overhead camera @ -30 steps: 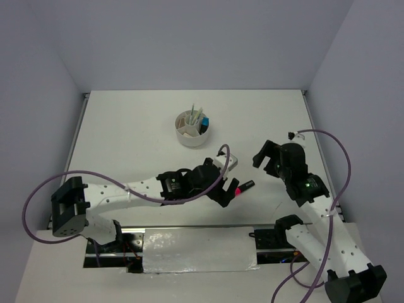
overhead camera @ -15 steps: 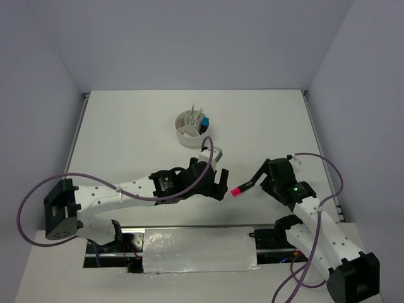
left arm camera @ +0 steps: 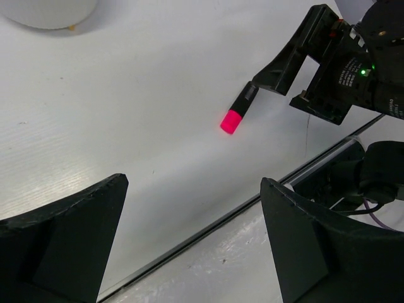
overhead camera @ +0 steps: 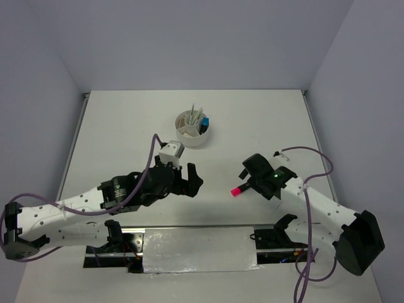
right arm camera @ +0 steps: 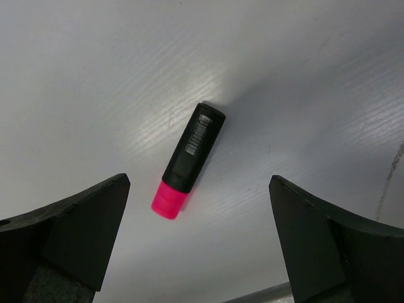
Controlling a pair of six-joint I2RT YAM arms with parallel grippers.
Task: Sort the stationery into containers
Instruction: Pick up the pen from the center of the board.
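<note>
A pink-and-black highlighter (overhead camera: 239, 189) lies flat on the white table, pink cap toward the near left. It also shows in the left wrist view (left arm camera: 238, 111) and the right wrist view (right arm camera: 188, 159). My right gripper (overhead camera: 249, 176) is open and hangs just above it, with the highlighter lying a little ahead of the gap between the jaws (right arm camera: 199, 183). My left gripper (overhead camera: 190, 180) is open and empty (left arm camera: 192, 183), to the left of the highlighter and apart from it. The round white organiser cup (overhead camera: 191, 138) stands at the back centre and holds thin pens and a blue highlighter.
A black rail and a silver plate (overhead camera: 199, 250) run along the table's near edge between the arm bases. Purple cables loop from both arms. Grey walls close in the table on the left, back and right. The cup's wall shows at the top left in the left wrist view (left arm camera: 50, 11).
My left gripper has drawn back to the left, away from the highlighter. My right gripper has moved left and down over the highlighter. The highlighter has stayed on the table.
</note>
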